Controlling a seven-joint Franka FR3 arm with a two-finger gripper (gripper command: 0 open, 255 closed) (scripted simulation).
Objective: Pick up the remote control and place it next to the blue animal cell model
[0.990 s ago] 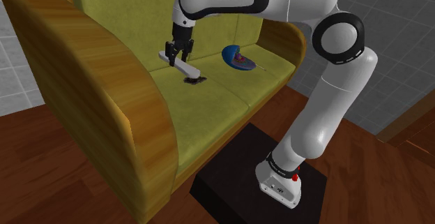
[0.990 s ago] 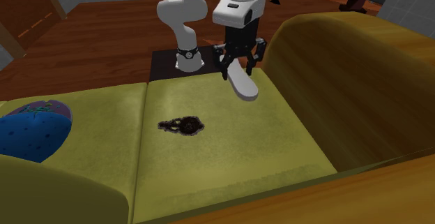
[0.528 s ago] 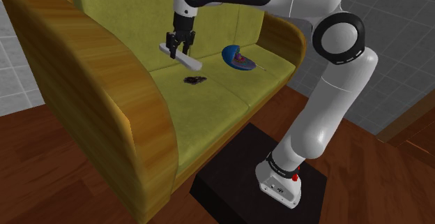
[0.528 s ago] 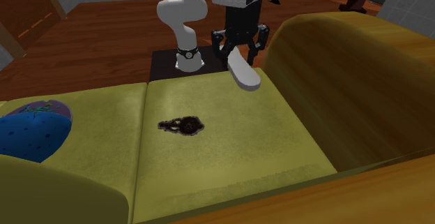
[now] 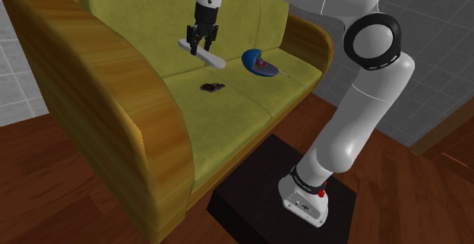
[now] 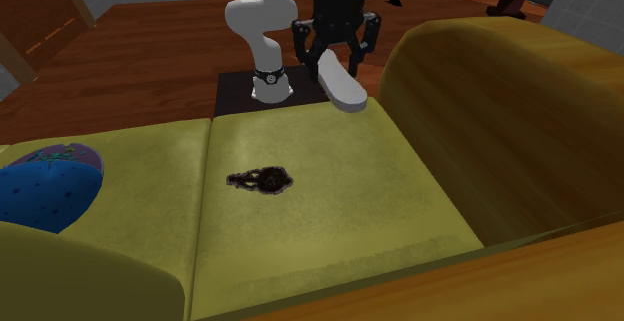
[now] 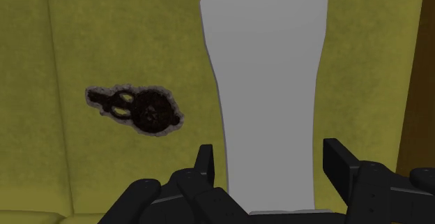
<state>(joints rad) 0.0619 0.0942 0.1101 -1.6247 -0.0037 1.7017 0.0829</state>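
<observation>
The gripper (image 5: 203,41) hangs above the yellow-green sofa (image 5: 228,121) with its two black fingers (image 7: 203,163) pinching the middle of the remote control (image 5: 199,52), a plain pale grey slab with rounded ends. The fingers stand only as far apart as the remote's middle is wide, one on each long edge. In the wrist view the left finger sits against the remote's edge, and whether the right finger (image 7: 341,163) fully touches cannot be told there. The rest of the remote juts out on both sides of the gripper.

The remote is in the air, clear of the seat. In the second exterior view it slopes down from the gripper (image 6: 335,54) over the far edge of the right-hand cushion. On that cushion lies a small dark object (image 6: 260,179) of loopy outline, apart from the remote and nearer the seam between the cushions.

The blue animal cell model (image 5: 258,62) rests on the other cushion, well apart from the remote, at the shoulder view's right of it. The black stand (image 5: 258,204) sits on the wooden floor (image 5: 395,197) before the sofa
</observation>
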